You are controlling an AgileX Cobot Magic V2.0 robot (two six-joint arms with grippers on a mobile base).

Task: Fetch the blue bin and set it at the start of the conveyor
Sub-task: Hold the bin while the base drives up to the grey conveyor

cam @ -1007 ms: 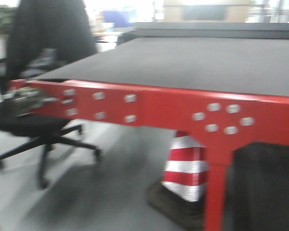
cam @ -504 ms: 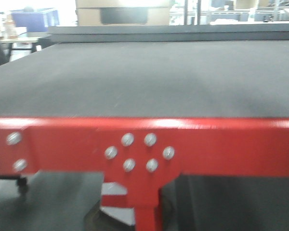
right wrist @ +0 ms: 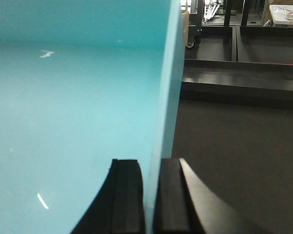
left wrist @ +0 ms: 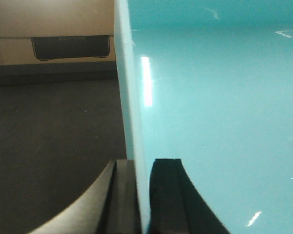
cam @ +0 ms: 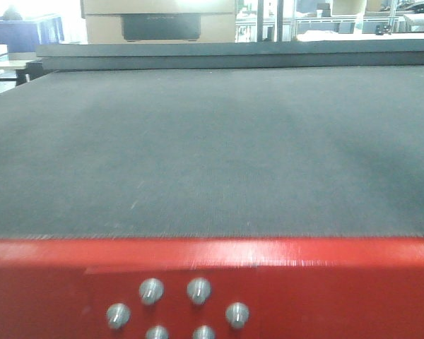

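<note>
Blue bin (left wrist: pixel 215 122): pale turquoise tub, carried between two arms, seemingly over the near part of the conveyor start (cam: pixel 212 155).
Contents: none visible on the glossy inner faces shown.
Left pincer (left wrist: pixel 144 195): clamped across the left wall.
Right pincer (right wrist: pixel 151 195): clamped across the right wall.
Handling, as judged: lower level, both sides together, well beyond the red frame (cam: pixel 304 282); release only once seated.
Far end: cardboard box (cam: pixel 159 21).
</note>
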